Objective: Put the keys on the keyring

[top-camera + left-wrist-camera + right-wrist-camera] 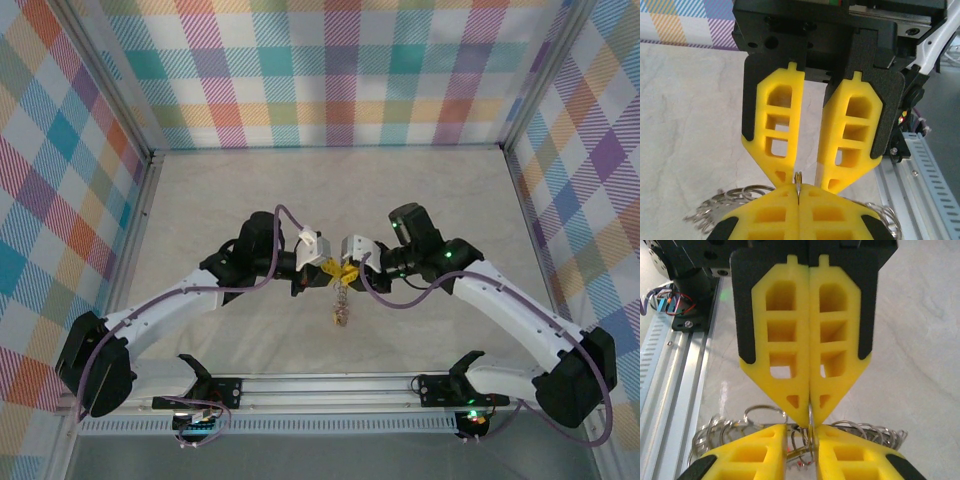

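Ok so I'm mid-threading here, I reckon. My left claw [798, 195] is squeezing fully together on a thin edge of metal that I'm taking to be the keyring [798, 179], right at the bottom middle of my left wrist view. My right claw [801, 437] is sitting nose to nose with it, fingers a narrow gap apart with thin wire running between them. Honestly I can't tell if it's actually pinching anything or just straddling the ring.

The keys [341, 312] are dangling in a little bunch just under where the two claws are meeting, dead centre of the overhead view. From the wrist cams they're fanning out as silvery loops on both sides of my fingertips, with a few red bits mixed in.

Next move, my guess: it's calling for tiny, careful wrist motion, with one claw holding the ring steady while the other is working a key along the coil. Not much room, since the fingertips are nearly touching and the tangle of loops is crowding the gap.

Around me: pale worktop [300, 190], aluminium rail [330, 385] along the near edge, plaid walls [330, 70]. None of it is looking like it's getting in the way.
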Robot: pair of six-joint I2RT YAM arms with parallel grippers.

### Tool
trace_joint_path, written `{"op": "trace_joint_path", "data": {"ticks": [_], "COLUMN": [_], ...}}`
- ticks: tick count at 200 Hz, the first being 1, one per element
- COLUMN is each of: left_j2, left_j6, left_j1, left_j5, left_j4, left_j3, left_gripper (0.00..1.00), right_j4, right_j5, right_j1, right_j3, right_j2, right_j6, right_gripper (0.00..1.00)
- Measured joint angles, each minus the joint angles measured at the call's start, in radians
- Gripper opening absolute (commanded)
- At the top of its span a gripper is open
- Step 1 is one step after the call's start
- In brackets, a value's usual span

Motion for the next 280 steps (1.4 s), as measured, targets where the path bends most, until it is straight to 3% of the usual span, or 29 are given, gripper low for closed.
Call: {"op": "trace_joint_path", "data": {"ticks": [41, 118, 164, 214, 280], "left_j2": [-0.01, -0.045, -0.048, -0.058, -0.05], "left_j6": [-0.077, -0.153, -0.168, -0.194, -0.232], "left_j1": [0.04, 0.051, 0.055, 0.059, 0.06], "left_j5": [0.038, 0.062, 0.078, 0.074, 0.062], "left_j4": [0.13, 0.319, 0.332, 0.364, 0.452], "left_j3": [-0.065, -0.114, -0.121, -0.148, -0.153], "left_gripper": [0.0, 0.0, 0.0, 0.0, 0.0], "right_j4": [0.091, 0.202, 0.248, 0.264, 0.355], "right_j5": [-0.028, -0.105, -0.171, -0.202, -0.222], "right_j1": [-0.038, -0.066, -0.067, -0.066, -0.063], "right_j3": [-0.051, -0.094, -0.092, -0.09, -0.09], "right_j2": [-0.046, -0.07, -0.029, 0.005, 0.029], "right_j6": [0.048, 0.127, 0.163, 0.181, 0.236], "right_gripper": [0.27, 0.2, 0.02, 0.12, 0.13]}}
